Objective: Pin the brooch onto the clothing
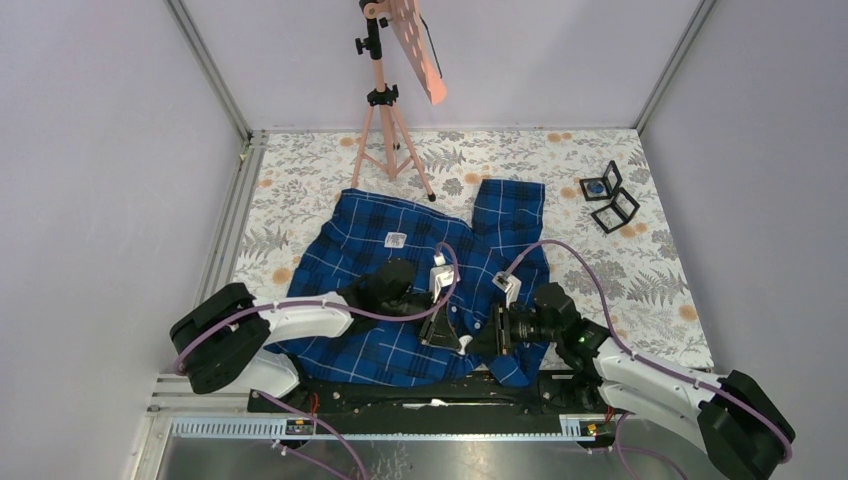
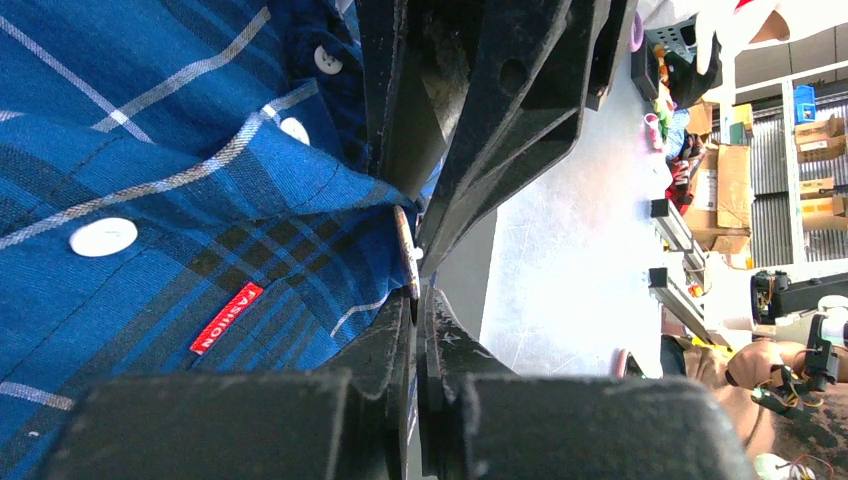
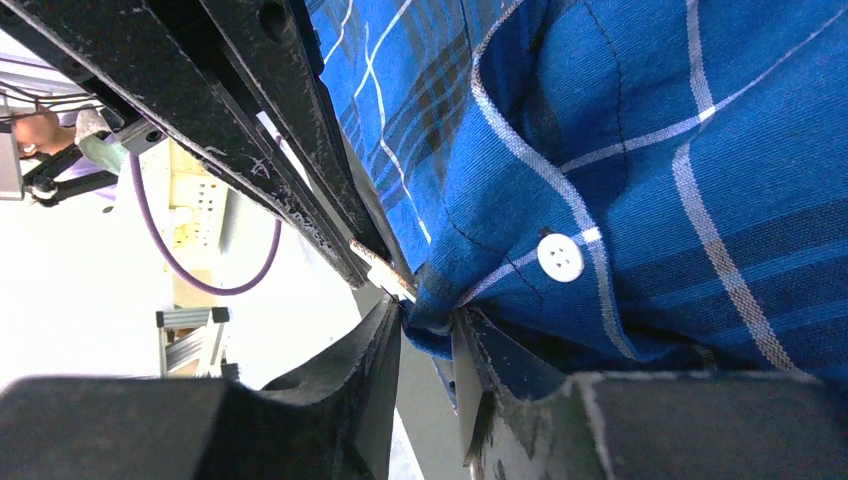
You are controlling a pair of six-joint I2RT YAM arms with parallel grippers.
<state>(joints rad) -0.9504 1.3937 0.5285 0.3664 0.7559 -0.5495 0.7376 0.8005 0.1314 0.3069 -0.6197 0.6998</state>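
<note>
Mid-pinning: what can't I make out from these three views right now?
Left wrist: only a thin metal edge of the brooch shows past the left gripper; its face is hidden.
Right wrist: a shirt fold in the right gripper hides whether the pin pierced.
Top view: the brooch is only a small white spot between the gripper tips.

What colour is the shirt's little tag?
The tag is red with white letters; left wrist view shows it best.
</note>
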